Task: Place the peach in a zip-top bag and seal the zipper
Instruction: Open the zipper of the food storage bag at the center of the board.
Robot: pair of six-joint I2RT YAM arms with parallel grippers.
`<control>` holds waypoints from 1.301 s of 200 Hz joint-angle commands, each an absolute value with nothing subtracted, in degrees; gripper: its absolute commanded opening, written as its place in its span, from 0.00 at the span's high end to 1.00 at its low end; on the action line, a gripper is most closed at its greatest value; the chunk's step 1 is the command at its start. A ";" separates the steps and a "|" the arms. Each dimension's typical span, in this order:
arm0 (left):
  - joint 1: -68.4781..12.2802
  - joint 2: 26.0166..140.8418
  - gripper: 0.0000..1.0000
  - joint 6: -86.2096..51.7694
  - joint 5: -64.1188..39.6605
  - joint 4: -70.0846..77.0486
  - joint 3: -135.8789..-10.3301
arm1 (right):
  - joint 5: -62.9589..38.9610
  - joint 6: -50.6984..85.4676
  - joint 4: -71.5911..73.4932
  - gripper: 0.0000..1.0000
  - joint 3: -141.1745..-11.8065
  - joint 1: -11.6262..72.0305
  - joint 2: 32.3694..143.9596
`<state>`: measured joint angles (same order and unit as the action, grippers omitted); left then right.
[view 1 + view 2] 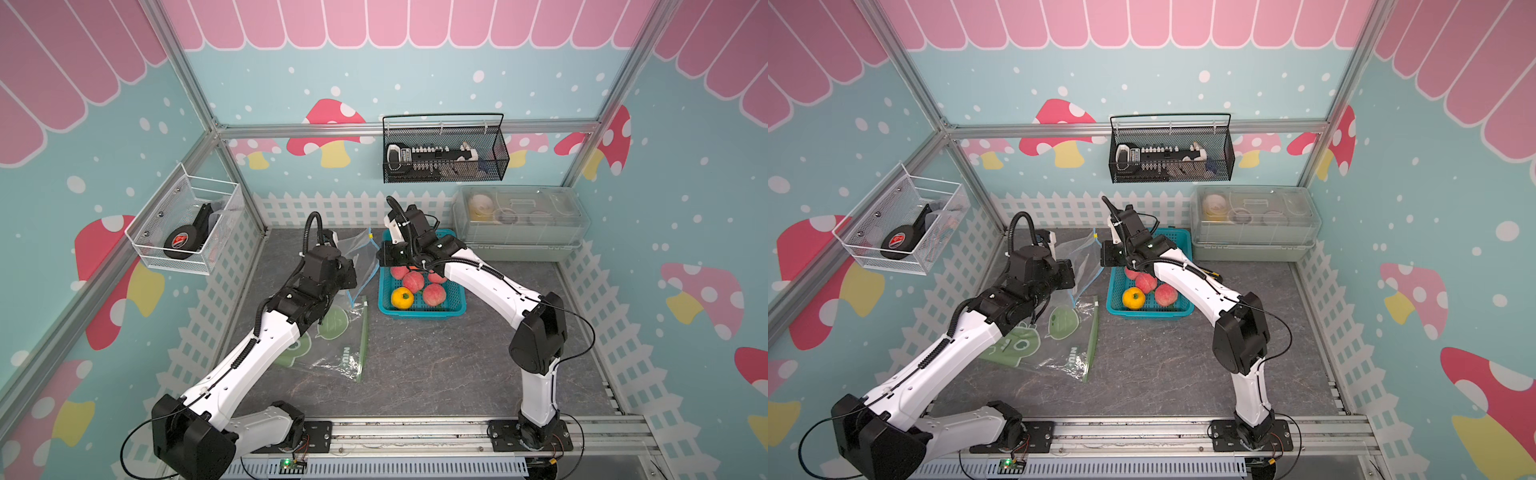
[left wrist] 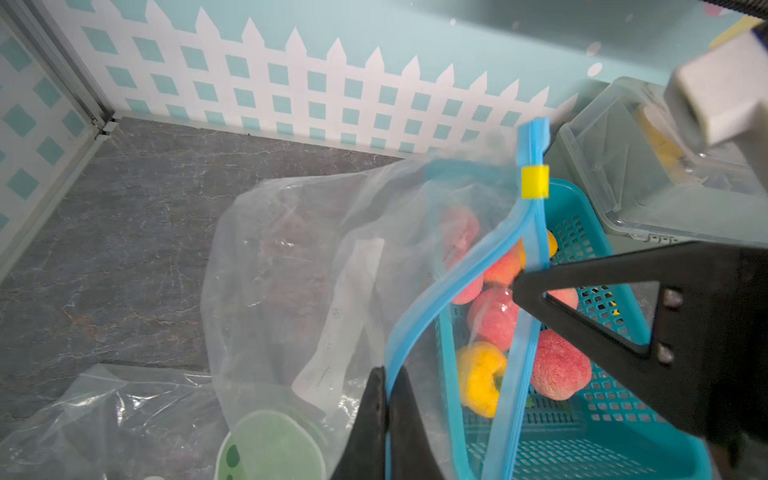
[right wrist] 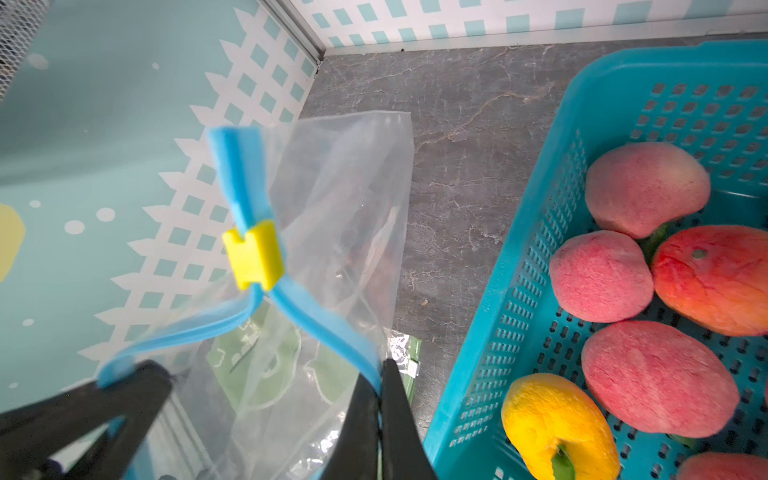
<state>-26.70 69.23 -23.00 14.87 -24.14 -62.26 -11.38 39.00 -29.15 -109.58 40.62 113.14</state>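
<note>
The peaches (image 3: 600,274) lie loose in the teal basket (image 1: 420,311) with a yellow pepper (image 1: 402,298) among them; none is bagged yet. Just beside the basket, on its left, I hold the clear zip-top bag (image 2: 291,257) up with its mouth gaping. My left gripper (image 2: 386,386) is clenched on one blue zipper lip (image 2: 440,286) and my right gripper (image 3: 380,386) on the other. The yellow slider (image 3: 253,259) sits at the far end, where the lips meet, so the mouth's long axis runs from there back toward me. My right arm hangs over the basket and is nearer; I judge it must let go to fetch a peach.
</note>
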 commanded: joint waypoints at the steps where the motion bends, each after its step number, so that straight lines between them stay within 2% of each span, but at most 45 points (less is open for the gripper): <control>1: -29.01 70.64 1.00 -27.93 17.97 -24.35 -62.89 | -15.35 38.10 -29.41 0.97 -111.56 41.43 115.57; 25: -31.15 72.18 1.00 -30.56 21.14 -24.52 -63.78 | -15.82 38.07 -29.34 0.85 -112.15 42.10 116.48; 39: -31.35 72.72 1.00 -32.16 20.80 -24.57 -64.36 | -15.56 38.06 -29.62 0.73 -112.15 42.36 116.83; 104: -31.40 72.51 1.00 -37.18 22.51 -22.86 -65.04 | -15.28 38.14 -31.41 0.58 -113.95 43.22 120.50; 184: -29.68 70.48 1.00 -36.48 34.76 -28.33 -67.43 | 7.56 31.38 -46.40 0.58 -121.92 43.49 122.70; 231: -29.18 72.30 1.00 -35.94 38.29 -33.68 -69.69 | 10.76 28.37 -51.55 0.58 -126.58 43.47 123.78; 260: -29.18 72.60 1.00 -35.97 36.25 -34.48 -70.23 | 10.08 27.11 -52.67 0.58 -127.47 43.48 124.80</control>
